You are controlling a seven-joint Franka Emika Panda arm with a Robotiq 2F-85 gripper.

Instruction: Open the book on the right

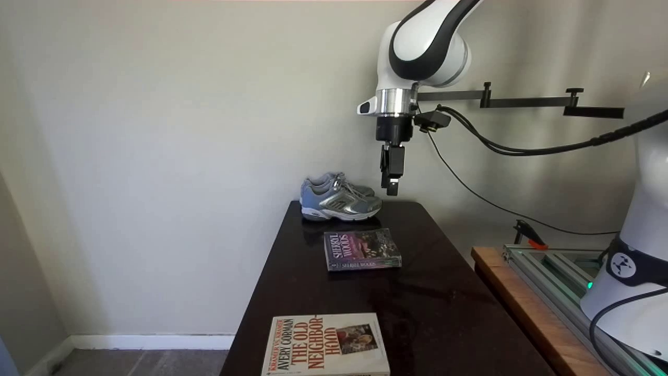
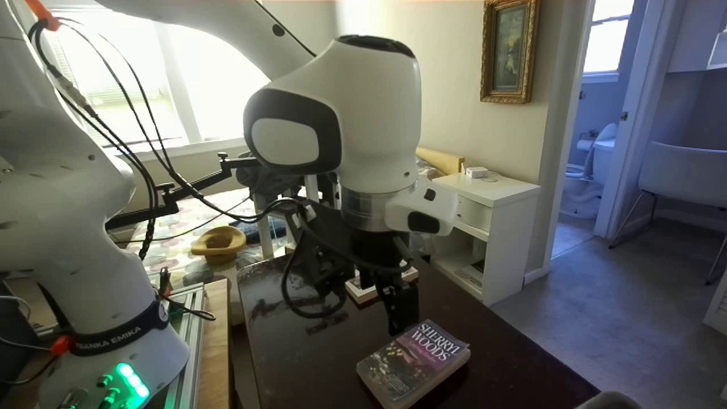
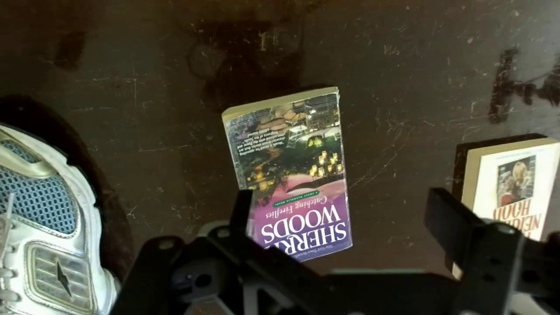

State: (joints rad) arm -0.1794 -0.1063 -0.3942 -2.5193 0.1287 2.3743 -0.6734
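The table [image 1: 449, 313], your empty claw [image 3: 340, 194] spread wide, the dark book [image 3: 293, 170] lying shut.
You see the table fill the lower middle of an exterior view, shoes [image 1: 339, 201] at its upper end. Your claw hangs clear of everything, fingers [image 3: 446, 210] well apart and gripping nothing. The larger cream book [image 1: 329, 344] sits at the bottom of an exterior view; leave it. Your dark book lies flat, mid-frame in the wrist view. Expect it light, its glossy cover thin, bendy and slippery; it may skid, or pages [image 3: 280, 102] may lift along. Take hold at the cover's free edge [image 3: 238, 157], left side in the wrist view, opposite the spine [image 1: 360, 264]; work one finger just under the cover.
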